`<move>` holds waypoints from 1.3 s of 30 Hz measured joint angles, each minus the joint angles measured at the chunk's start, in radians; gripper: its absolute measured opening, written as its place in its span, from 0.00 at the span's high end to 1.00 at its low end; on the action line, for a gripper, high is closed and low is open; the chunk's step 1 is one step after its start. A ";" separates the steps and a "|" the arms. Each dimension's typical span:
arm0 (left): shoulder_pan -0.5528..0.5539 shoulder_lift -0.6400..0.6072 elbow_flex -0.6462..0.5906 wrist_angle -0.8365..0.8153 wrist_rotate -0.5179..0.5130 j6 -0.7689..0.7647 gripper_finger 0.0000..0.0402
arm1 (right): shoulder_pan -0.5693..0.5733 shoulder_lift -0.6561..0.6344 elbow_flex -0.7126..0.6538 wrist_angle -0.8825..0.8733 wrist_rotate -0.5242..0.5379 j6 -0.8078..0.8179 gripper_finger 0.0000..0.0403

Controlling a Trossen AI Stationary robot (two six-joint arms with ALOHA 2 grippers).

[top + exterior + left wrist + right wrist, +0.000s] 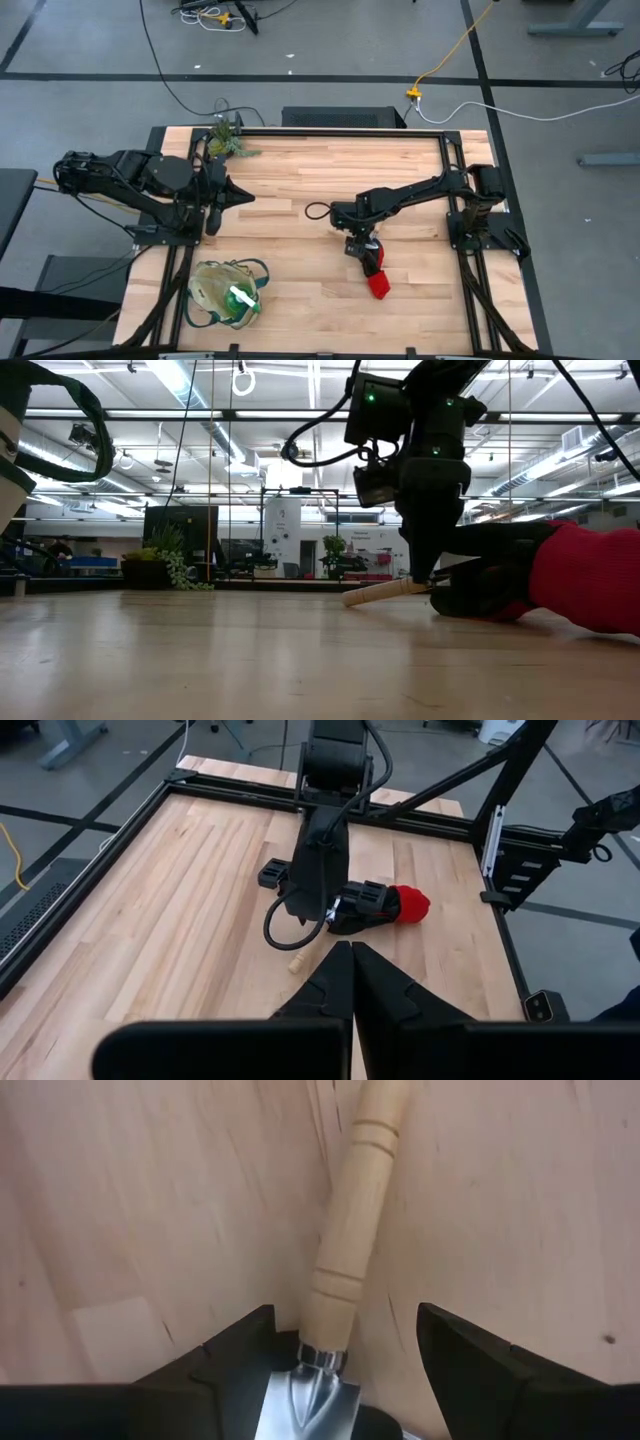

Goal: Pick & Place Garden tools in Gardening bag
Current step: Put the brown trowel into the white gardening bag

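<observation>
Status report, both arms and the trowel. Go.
Right gripper open, fingers straddling trowel beside the glove bundle. Left gripper shut, parked at left edge. Bag near front left. Nothing blocking.

Open table (300, 190) lies between the arms; the glove bundle (376, 283) crowds the trowel (345, 1260).

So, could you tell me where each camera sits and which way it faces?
High view: overhead, looking straight down; both arms, gardening bag, glove bundle.
Low view: table height, looking level across; right arm above the trowel.
Left wrist view: on the left arm, facing across the table; left gripper shut.
Right wrist view: facing down; right gripper open astride the trowel.
Shared: low and right wrist views both show the trowel's handle.
</observation>
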 joint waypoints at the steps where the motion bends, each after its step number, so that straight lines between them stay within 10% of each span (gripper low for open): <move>1: 0.000 0.000 0.000 0.000 0.000 -0.003 0.99 | 0.001 0.000 0.000 0.003 0.000 0.007 0.39; 26: 0.000 0.000 0.000 0.005 0.000 -0.018 0.99 | 0.011 0.042 0.000 0.067 0.008 0.026 0.39; 39: 0.000 0.000 0.000 0.007 0.000 -0.019 0.99 | 0.011 0.046 0.000 0.060 0.007 0.026 0.57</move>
